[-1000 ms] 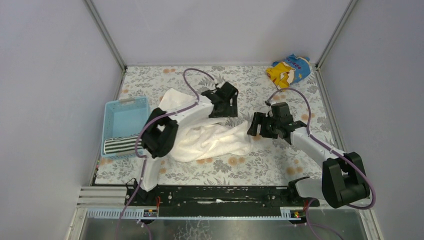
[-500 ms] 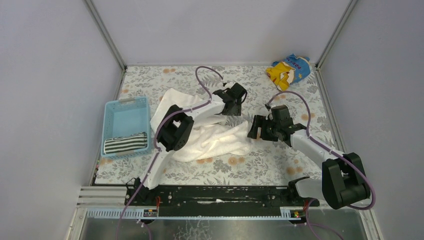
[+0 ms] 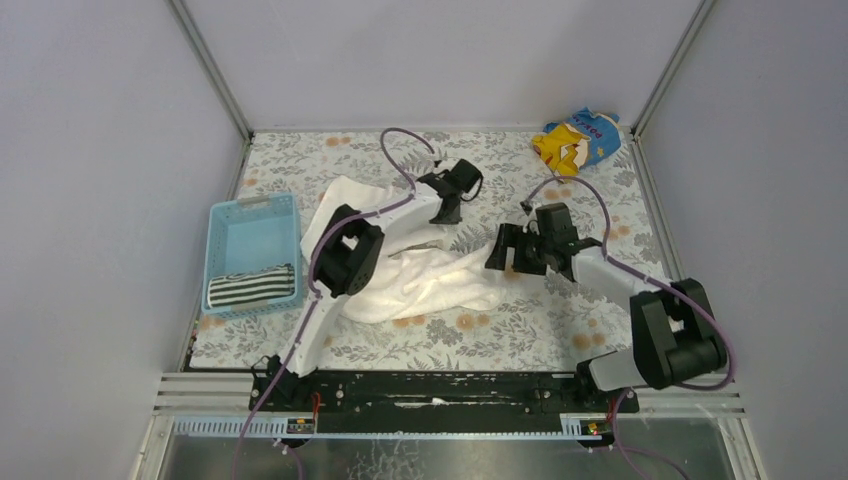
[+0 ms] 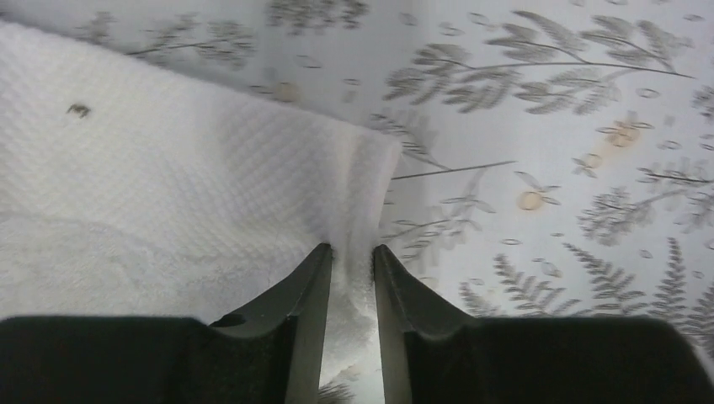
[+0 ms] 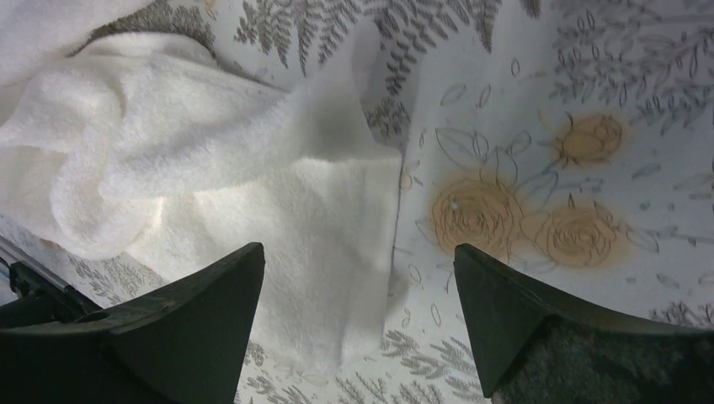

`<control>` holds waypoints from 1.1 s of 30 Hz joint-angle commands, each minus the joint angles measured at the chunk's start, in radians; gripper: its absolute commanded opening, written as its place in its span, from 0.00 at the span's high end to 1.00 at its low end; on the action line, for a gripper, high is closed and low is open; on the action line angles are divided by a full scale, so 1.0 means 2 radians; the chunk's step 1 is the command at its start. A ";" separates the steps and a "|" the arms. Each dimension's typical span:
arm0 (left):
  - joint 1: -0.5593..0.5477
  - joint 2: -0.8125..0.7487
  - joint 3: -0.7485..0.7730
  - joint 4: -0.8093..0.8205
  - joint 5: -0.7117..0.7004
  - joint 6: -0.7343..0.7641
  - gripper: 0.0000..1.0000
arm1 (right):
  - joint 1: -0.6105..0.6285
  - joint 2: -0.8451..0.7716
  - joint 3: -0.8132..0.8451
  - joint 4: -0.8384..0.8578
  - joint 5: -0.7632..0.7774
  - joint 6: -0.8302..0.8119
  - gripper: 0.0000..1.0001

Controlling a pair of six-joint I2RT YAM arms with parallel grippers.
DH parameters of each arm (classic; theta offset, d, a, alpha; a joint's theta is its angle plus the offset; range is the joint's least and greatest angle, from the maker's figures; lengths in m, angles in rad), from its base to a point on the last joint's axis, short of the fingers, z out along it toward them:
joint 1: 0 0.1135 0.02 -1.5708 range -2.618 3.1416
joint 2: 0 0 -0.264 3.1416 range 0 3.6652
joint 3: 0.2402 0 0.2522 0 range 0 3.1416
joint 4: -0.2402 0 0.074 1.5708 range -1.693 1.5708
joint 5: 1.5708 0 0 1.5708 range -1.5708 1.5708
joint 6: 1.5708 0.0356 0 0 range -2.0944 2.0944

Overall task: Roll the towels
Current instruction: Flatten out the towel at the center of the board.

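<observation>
The striped towel (image 3: 250, 287) appears already rolled in the blue basket (image 3: 255, 206) at the left of the table (image 3: 560, 335), while the white towel (image 3: 420, 278) lies crumpled and unrolled mid-table, one corner pinched in the left gripper (image 4: 352, 252), the right gripper (image 5: 358, 265) gaping over its edge.

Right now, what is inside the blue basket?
The striped towel, lying at the blue basket's near end; the rest shows bare floor. Anything beneath that towel is covered.
</observation>
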State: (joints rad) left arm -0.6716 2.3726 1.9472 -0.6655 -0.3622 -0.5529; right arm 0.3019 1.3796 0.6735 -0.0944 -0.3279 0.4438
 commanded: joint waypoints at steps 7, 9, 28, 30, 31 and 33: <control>0.064 -0.189 -0.058 -0.038 -0.016 0.028 0.80 | 0.000 0.113 0.112 0.073 -0.067 -0.012 0.06; 0.075 -0.213 -0.069 -0.041 -0.016 0.030 0.80 | 0.000 0.136 0.124 0.078 -0.081 -0.007 0.06; 0.049 -0.136 -0.068 -0.012 0.098 0.026 0.41 | 0.001 0.145 0.086 0.060 -0.059 -0.003 0.87; 0.041 -0.111 -0.053 -0.012 0.099 0.026 0.40 | 0.001 0.124 0.068 0.064 -0.059 0.000 0.97; 0.037 -0.095 -0.045 -0.012 0.100 0.027 0.39 | 0.001 0.117 0.057 0.066 -0.058 0.001 0.99; 0.029 -0.074 -0.031 -0.011 0.093 0.030 0.38 | 0.001 0.105 0.039 0.072 -0.060 0.006 1.00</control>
State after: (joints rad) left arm -0.5961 2.1731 1.8042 -0.7193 -0.1799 -0.4992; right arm 0.3019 1.6661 0.8009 0.0334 -0.4583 0.4465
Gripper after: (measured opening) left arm 0.610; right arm 0.059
